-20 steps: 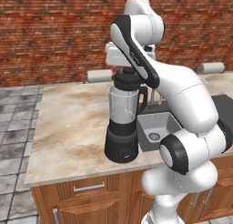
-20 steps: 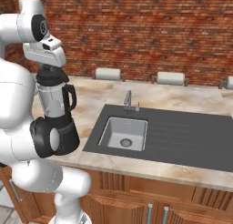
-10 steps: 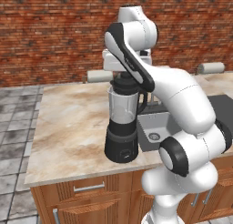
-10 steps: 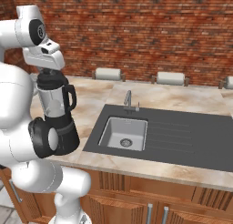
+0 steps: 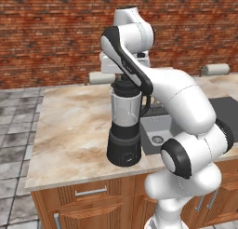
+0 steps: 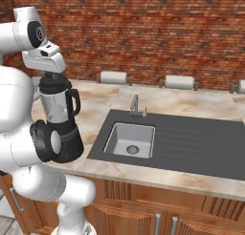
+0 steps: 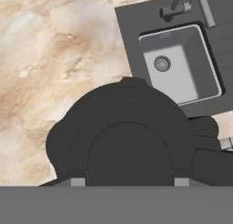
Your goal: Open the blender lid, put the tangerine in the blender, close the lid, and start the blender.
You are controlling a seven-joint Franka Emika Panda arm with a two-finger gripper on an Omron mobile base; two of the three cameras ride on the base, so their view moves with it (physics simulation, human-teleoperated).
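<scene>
Blender (image 5: 124, 130), your black-based, clear-jarred machine, stands on the marbled beige worktop (image 5: 69, 125) just beside the sink (image 6: 130, 139), its round black lid (image 7: 132, 141) on the jar with your gripper (image 5: 123, 78) clamped on it, presumably for closing the jar.

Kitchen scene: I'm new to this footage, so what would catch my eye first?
The white arm bends over the blender, which stands on the marble counter left of the sink. Its gripper sits shut on the blender lid atop the jar, against a red brick wall.
</scene>
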